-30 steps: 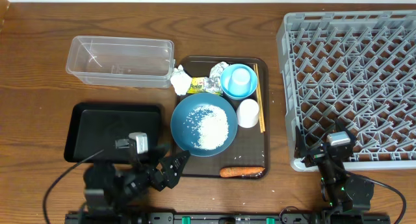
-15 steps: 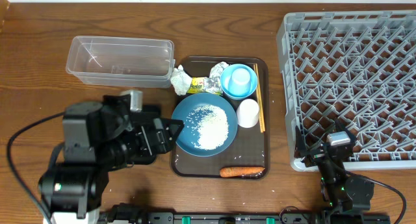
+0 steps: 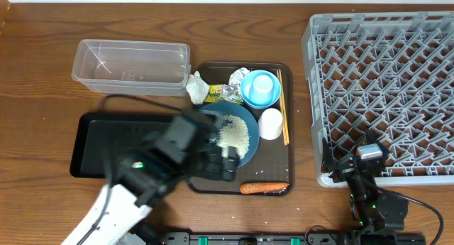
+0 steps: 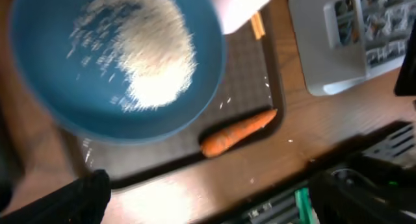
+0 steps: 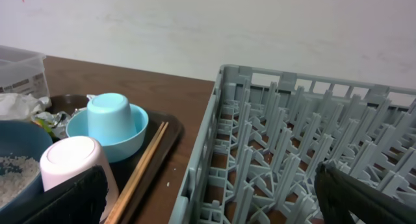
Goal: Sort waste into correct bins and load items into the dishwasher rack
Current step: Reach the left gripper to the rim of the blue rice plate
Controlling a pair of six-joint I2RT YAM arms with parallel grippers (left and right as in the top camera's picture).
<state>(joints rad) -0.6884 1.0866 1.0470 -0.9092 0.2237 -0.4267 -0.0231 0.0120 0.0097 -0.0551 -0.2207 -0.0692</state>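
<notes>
The blue plate holds loose white rice on the brown tray; it also shows in the left wrist view. The orange carrot lies at the tray's front, seen in the left wrist view. Tissue and the foil wrapper lie at the tray's back left. The light blue cup sits upside down in the light blue bowl. The white cup and chopsticks lie beside them. My left gripper, blurred, hovers open and empty over the plate's front left. My right gripper is open and empty by the rack's front left corner.
The clear tub stands at the back left, and the black tray in front of it is partly under my left arm. The grey rack fills the right side. The brown tray lies between them.
My left arm has swung from the table's front left, across the black tray, to over the front left of the blue plate. The right arm has not moved.
</notes>
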